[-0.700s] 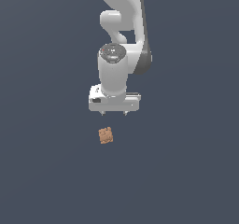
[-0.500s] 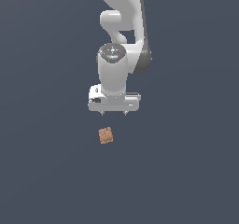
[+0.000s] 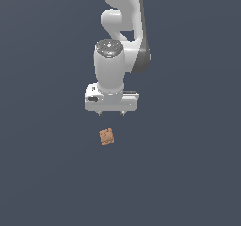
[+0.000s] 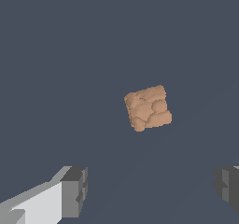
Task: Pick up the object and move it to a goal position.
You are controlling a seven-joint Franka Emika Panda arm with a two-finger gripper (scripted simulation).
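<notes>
Below the gripper (image 3: 111, 112), its fingers (image 4: 73, 192) spread wide and empty, lies the object (image 3: 107, 136), untouched

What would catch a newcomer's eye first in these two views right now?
The white gripper dominates the middle of the exterior view, jaws open and holding nothing. Just below it in that view lies the small orange-brown block, the only colour on the plain dark surface; the wrist view shows it beyond the fingertips.
</notes>
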